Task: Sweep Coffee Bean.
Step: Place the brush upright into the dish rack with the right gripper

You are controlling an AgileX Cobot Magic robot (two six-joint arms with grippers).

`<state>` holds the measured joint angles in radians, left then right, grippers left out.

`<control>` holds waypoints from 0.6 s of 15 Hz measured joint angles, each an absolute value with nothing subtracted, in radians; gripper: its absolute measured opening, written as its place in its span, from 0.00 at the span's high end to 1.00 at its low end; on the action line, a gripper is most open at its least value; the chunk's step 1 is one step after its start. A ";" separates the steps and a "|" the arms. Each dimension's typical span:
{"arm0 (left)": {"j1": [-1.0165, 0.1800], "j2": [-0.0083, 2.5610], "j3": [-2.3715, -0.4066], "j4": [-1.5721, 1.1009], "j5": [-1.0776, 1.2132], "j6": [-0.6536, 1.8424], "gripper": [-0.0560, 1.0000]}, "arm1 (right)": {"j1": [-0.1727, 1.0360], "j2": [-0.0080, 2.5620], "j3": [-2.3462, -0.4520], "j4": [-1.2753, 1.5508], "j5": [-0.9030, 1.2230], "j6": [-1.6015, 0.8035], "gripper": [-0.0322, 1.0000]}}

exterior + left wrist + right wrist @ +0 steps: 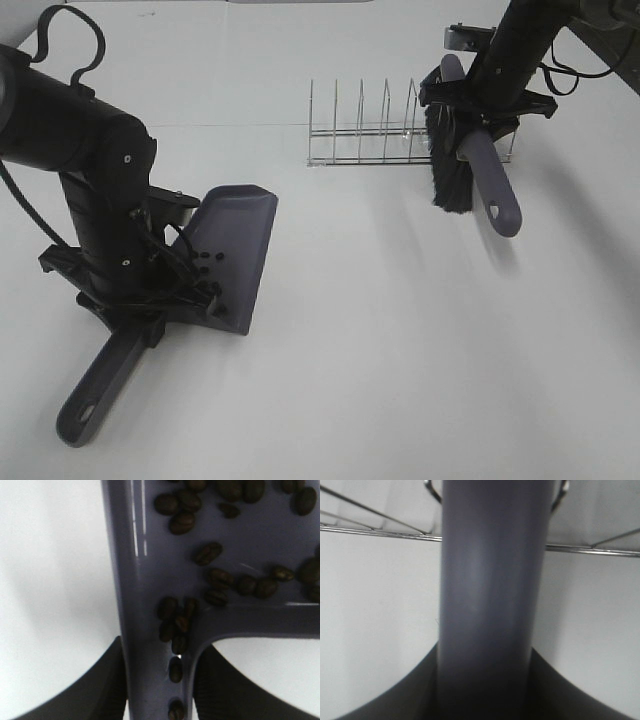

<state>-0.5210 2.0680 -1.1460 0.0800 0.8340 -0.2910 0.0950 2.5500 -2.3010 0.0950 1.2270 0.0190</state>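
The grey-purple dustpan (235,250) lies on the white table at the left. My left gripper (165,305) is shut on its handle neck. Several dark coffee beans (207,268) lie inside the pan; the left wrist view shows them (220,580) scattered over the pan (150,570) and down into the handle channel. My right gripper (480,110) is shut on the grey handle of the brush (490,185) and holds it up at the back right, black bristles (450,160) hanging. The right wrist view shows the handle (490,595) between my fingers (390,700).
A wire dish rack (370,135) stands at the back middle, just left of the brush; its wires show in the right wrist view (375,530). The dustpan handle end (85,415) points toward the front left edge.
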 joint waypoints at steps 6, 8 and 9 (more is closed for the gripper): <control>-0.521 2.068 -1.146 0.080 0.840 -0.291 0.65 | 0.103 2.573 -2.308 0.100 1.208 0.020 0.70; -0.521 2.068 -1.146 0.080 0.840 -0.291 0.65 | 0.107 2.571 -2.308 0.085 1.208 0.020 0.70; -0.521 2.068 -1.146 0.080 0.840 -0.291 0.65 | 0.107 2.570 -2.308 0.084 1.208 0.020 0.70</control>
<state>-0.5210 2.0680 -1.1460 0.0800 0.8400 -0.2910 0.1070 2.5700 -2.3080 0.0840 1.2080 0.0200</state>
